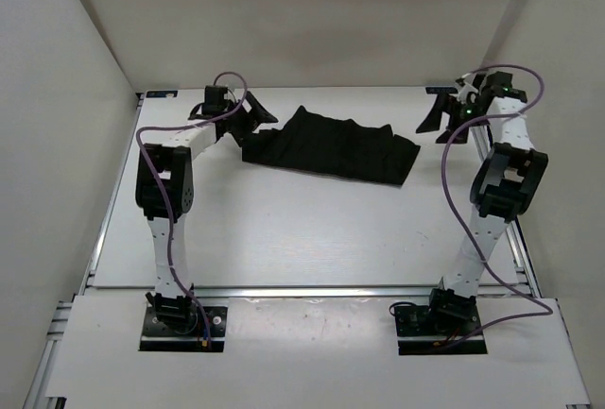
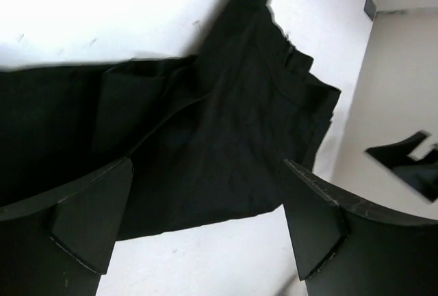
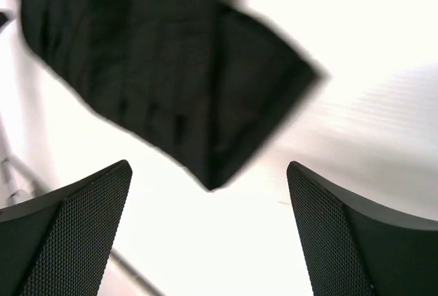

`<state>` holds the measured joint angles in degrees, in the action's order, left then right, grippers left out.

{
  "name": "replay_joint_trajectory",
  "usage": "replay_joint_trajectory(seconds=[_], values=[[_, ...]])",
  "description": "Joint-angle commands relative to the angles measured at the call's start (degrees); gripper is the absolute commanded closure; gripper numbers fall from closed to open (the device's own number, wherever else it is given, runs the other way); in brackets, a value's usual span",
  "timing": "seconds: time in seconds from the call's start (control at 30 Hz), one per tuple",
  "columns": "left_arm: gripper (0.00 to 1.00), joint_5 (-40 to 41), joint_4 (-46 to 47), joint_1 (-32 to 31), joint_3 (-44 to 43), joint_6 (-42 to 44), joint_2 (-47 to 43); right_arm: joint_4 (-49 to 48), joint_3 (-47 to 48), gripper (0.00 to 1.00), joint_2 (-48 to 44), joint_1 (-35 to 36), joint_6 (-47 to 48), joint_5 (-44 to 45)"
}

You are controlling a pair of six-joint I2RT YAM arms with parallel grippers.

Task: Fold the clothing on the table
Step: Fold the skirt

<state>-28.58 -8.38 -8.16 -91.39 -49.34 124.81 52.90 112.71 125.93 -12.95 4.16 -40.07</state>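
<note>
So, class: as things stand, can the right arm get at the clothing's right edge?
Probably yes: the right fingers hang open beside the clothing, only bare table between them and that edge.

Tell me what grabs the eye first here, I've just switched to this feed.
The black clothing lies rumpled in a wide strip across the far middle of the white table. The left gripper at its left end and the right gripper just off its right end both stand open, holding nothing.
</note>
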Motion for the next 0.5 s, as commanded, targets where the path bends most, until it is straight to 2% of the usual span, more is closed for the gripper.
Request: replay_joint_trajectory(seconds=[0.0, 0.1, 0.17, 0.2, 0.27, 0.3, 0.37, 0.47], values=[[0.01, 2.9, -5.9, -3.25, -7.12, 14.25, -7.58, -1.48, 4.45, 0.01, -2.97, -2.34, 5.67, 3.07], [0.02, 3.97, -12.6, -5.54, -20.2, 22.7, -1.89, -2.19, 4.37, 0.03, -2.53, -1.91, 8.39, 0.97], [0.01, 4.49, -17.62, -6.16, -36.05, 24.11, 3.75, -1.23, 4.97, 0.11, -1.74, 0.02, 9.89, -0.43], [0.02, 4.93, -21.37, -6.6, -40.4, 24.99, 8.47, -1.92, 4.89, 0.12, -1.13, 0.38, 9.29, -1.31], [0.02, 4.33, -26.76, -7.13, -55.92, 26.39, 15.35, -4.46, 2.88, 0.18, -0.86, 0.3, 6.83, -4.82], [0.01, 4.15, -29.56, -7.04, -60.17, 27.36, 19.11, -6.57, 0.96, 0.2, -0.6, 0.12, 5.0, -6.75], [0.01, 6.15, -32.04, -7.74, -60.31, 29.46, 21.43, -7.73, 1.19, 0.2, 0.71, 1.08, 4.01, -7.03], [0.01, 9.23, -26.1, -8.88, -50.68, 34.21, 18.28, -6.68, 4.18, 0.14, 3.61, 3.27, 6.46, -4.06]])
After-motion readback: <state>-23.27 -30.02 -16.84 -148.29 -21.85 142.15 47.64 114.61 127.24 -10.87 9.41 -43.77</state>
